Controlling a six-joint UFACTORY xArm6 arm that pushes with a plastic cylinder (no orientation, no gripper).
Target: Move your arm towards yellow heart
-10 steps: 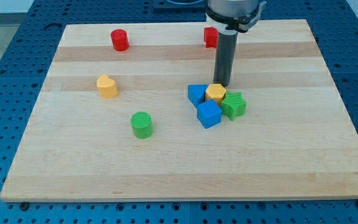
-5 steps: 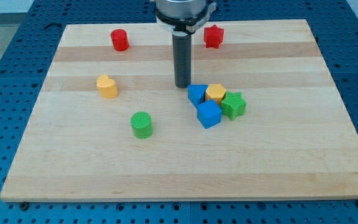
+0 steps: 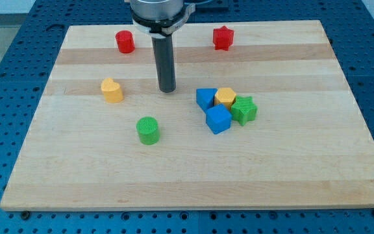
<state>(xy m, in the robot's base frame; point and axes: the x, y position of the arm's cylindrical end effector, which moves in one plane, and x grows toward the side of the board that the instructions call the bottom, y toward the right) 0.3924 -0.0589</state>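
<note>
Presently my tip (image 3: 167, 90) rests on the wooden board (image 3: 174, 175), a bare rod touching no block. Toward the board's left edge, near but apart, sits the yellow heart (image 3: 112, 90). Just right of the middle a blue block (image 3: 205, 97), yellow block (image 3: 225, 97), blue cube (image 3: 217, 119) and green star (image 3: 244, 109) cluster. Below lies the green cylinder (image 3: 148, 130); along the top edge, a red cylinder (image 3: 125, 41) and red star (image 3: 223, 38).

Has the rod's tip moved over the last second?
Yes. My tip went toward the view's left, from beside the yellow hexagon block toward the yellow heart, not touching it.
</note>
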